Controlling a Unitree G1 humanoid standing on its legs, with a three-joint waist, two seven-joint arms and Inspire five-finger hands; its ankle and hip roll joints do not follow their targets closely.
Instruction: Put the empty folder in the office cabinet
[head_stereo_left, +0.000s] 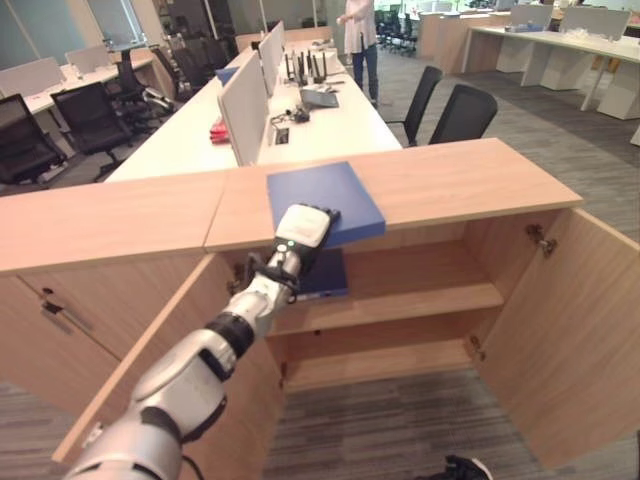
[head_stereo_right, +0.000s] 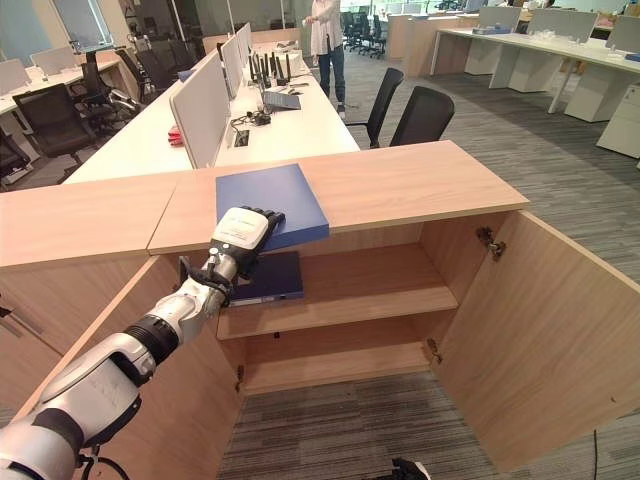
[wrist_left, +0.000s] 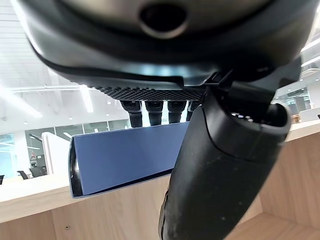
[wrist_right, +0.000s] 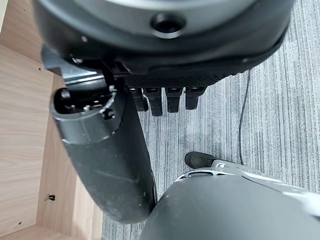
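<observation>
A blue folder (head_stereo_left: 322, 201) lies flat on the wooden cabinet top (head_stereo_left: 470, 175), its near edge overhanging the front. My left hand (head_stereo_left: 303, 227) is at that near edge. In the left wrist view its straight fingers (wrist_left: 154, 111) lie over the folder (wrist_left: 125, 157) and the thumb (wrist_left: 220, 170) reaches below the edge, without closing. My right hand (wrist_right: 160, 45) hangs relaxed over the carpet beside a cabinet door, holding nothing.
The office cabinet (head_stereo_right: 340, 290) stands open, with its doors swung out at right (head_stereo_left: 570, 330) and left (head_stereo_left: 160, 340). A second blue folder (head_stereo_right: 268, 277) lies on the upper shelf. Desks, chairs and a standing person (head_stereo_left: 360, 35) are behind.
</observation>
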